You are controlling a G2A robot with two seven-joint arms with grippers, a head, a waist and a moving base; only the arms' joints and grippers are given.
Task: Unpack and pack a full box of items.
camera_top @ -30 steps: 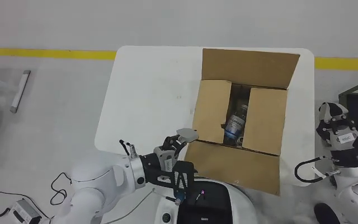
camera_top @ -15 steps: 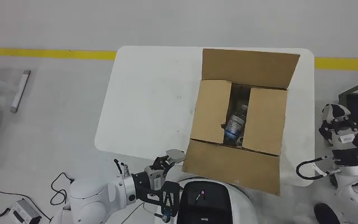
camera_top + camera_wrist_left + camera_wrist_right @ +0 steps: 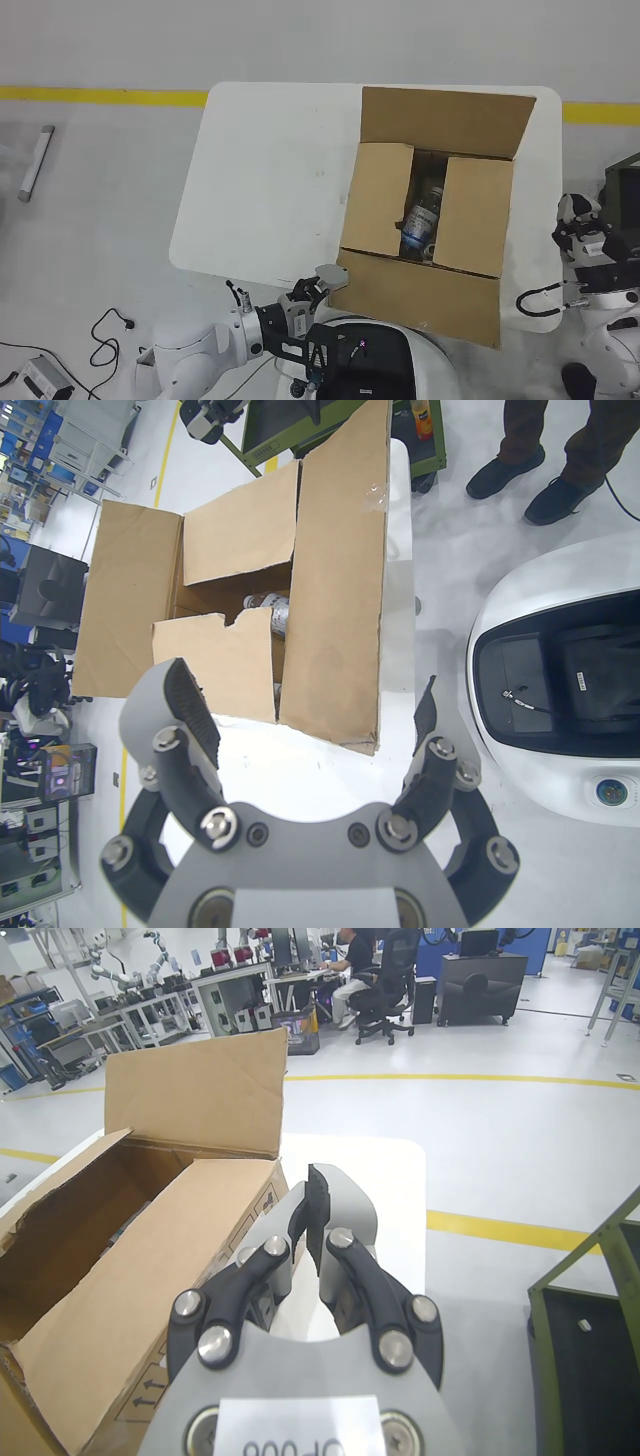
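Observation:
A brown cardboard box (image 3: 430, 215) stands on the right half of the white table (image 3: 265, 170), its far flap upright and its side flaps half folded in. Through the gap a bottle (image 3: 420, 222) lies inside, also seen in the left wrist view as a bottle (image 3: 277, 610). My left gripper (image 3: 322, 284) is open at the table's near edge, by the near left corner of the box's front flap (image 3: 332, 600); that corner lies beyond its fingers (image 3: 192, 705). My right gripper (image 3: 311, 1200) is shut and empty, just off the table's right edge beside the box (image 3: 150, 1248).
A green cart (image 3: 625, 185) stands right of the table, close to my right arm. A person's shoes (image 3: 505, 475) are on the floor beyond the table's right end. The left half of the table is bare.
My left gripper dropped lower at the table's near edge, by the box's front corner. My right arm shifted slightly toward the table.

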